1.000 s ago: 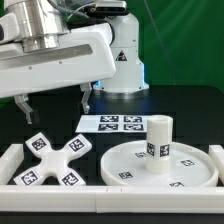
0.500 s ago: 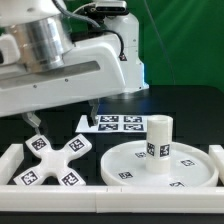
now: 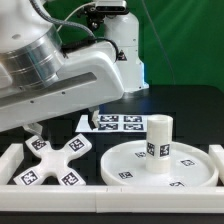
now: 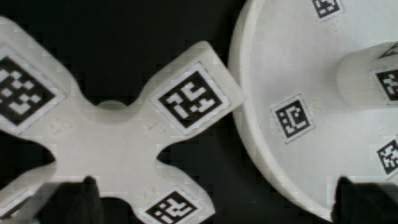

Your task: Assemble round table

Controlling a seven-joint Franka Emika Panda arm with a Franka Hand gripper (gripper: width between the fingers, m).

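beneath the gripper point(image 3: 63, 127), jaws spread wide, the cross-shaped foot point(image 3: 55, 160) lies flat, one arm pointing between the fingertips point(image 4: 75, 196); the round disc point(image 3: 195, 168), leg point(image 3: 158, 140) upright on it, sits just beside.

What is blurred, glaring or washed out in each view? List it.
Exterior view: the arm close to the lens is soft and fills much of the frame; the leg and disc are sharp. Wrist view: the foot and disc look bright white with slightly soft tags; the jaws are dark blurs.
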